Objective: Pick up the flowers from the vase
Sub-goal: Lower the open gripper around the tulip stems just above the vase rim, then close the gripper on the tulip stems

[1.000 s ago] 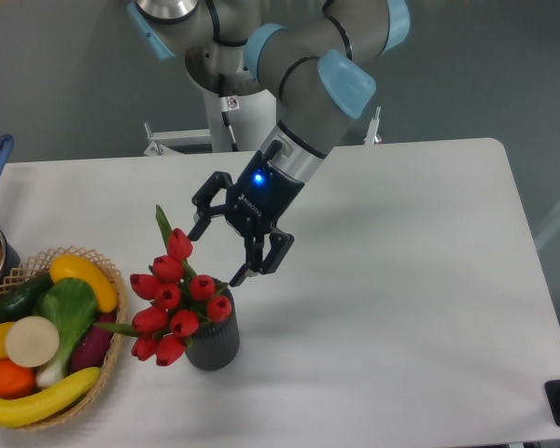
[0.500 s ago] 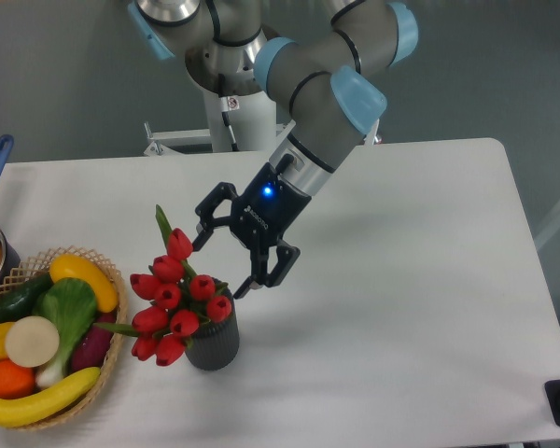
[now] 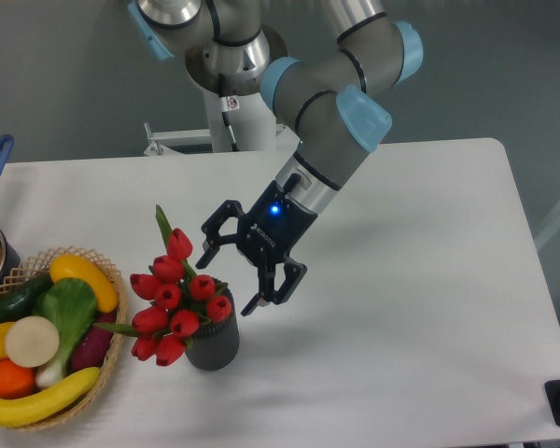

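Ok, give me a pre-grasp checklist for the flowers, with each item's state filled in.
1. Hand open: ok, fingers spread.
2. Hand empty: ok.
3. Flowers seated in the vase: ok.
4. Vase upright on the table: ok.
5. Fingers around the stems: not ok, the hand sits beside the buds, to their right.
6. Basket out of the hand's way: ok, it lies left of the vase.

Flowers [image 3: 177,301] glossy red, green leaves; vase [image 3: 215,343] dark grey, ribbed; claw [image 3: 229,282] black, blue light.
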Tool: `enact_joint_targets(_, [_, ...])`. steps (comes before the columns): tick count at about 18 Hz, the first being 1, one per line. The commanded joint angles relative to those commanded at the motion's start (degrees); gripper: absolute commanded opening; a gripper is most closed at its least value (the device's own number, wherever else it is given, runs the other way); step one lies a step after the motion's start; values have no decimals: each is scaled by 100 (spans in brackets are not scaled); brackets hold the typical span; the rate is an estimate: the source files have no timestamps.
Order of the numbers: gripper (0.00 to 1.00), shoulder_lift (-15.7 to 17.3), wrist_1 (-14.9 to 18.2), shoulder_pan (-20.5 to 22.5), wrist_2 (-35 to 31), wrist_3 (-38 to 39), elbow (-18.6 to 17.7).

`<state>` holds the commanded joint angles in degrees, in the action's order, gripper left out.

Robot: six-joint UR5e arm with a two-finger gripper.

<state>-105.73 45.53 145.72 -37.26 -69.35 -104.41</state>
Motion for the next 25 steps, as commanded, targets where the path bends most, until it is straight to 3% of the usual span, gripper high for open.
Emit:
enact_joint_targets(8, [100,-123,-176,-246,-44,-308,9])
enact_joint_targets(25, [100,-184,-193,-404,-26,-299,-18])
